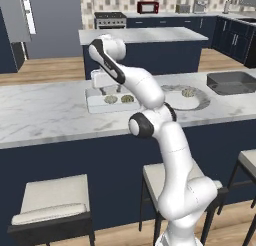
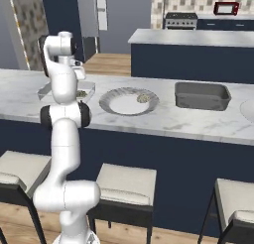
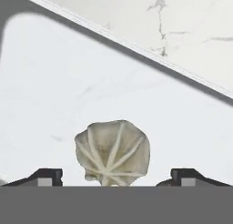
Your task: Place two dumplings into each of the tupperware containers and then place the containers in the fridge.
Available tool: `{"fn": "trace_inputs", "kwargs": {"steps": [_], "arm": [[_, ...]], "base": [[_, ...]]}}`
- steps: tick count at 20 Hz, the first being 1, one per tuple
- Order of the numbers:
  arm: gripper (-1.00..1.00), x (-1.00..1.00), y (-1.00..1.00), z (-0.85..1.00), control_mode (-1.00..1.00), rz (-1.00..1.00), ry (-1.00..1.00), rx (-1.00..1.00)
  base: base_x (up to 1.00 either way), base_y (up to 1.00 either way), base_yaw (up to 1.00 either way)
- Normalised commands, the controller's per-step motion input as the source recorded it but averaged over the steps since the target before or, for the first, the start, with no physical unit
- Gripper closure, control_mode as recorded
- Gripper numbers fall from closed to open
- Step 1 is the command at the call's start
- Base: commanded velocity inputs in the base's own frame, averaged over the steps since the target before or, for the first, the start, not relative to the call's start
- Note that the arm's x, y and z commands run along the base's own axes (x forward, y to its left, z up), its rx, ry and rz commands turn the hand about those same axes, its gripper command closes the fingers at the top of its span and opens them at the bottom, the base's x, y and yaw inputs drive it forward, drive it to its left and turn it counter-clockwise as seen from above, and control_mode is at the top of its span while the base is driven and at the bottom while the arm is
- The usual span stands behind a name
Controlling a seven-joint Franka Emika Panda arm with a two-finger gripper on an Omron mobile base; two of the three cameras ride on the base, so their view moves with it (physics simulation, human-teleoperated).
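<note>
A shallow translucent tupperware container (image 1: 95, 106) sits on the marble counter, and two dumplings (image 1: 111, 99) (image 1: 127, 97) lie in it. My gripper (image 1: 102, 90) hangs low over the container's back left part. In the hand view one pleated beige dumpling (image 3: 113, 152) lies on the container's pale floor (image 3: 54, 82), between my open gripper (image 3: 117, 176) fingertips (image 3: 45, 175), which stand wide apart and do not touch it. From the right base view the arm hides most of the container (image 2: 47, 91); a dumpling (image 2: 82, 93) peeks out. Another dumpling (image 1: 189, 93) (image 2: 143, 97) rests on a round grey plate (image 1: 172, 101) (image 2: 119, 105).
A dark grey open container stands on the counter to the right of the plate. Stools (image 1: 55, 200) stand along the counter's near side. A tall grey appliance (image 1: 52, 25), probably the fridge, stands at the back left beyond an island (image 1: 142, 37).
</note>
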Motion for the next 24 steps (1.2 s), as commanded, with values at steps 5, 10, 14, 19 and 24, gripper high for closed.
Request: {"fn": "trace_inputs", "kwargs": {"steps": [5, 10, 14, 19, 24], "arm": [[-1.00, -0.47, -0.72, 0.05, -1.00, 0.00, -0.06, 0.09], [-1.00, -0.54, -0.94, 0.07, -1.00, 0.00, -0.08, 0.07], [-1.00, -0.33, -0.82, -0.54, -1.00, 0.00, -0.27, 0.07], [-1.00, -0.29, -0.53, -0.44, -1.00, 0.00, -0.47, 0.17], [-1.00, -0.39, -0.15, -0.11, -1.00, -0.06, -0.40, 0.18]], "base": [[0.00, 0.00, 0.00], [0.00, 0.00, 0.00], [0.00, 0.00, 0.00], [0.00, 0.00, 0.00], [0.00, 0.00, 0.00]]}}
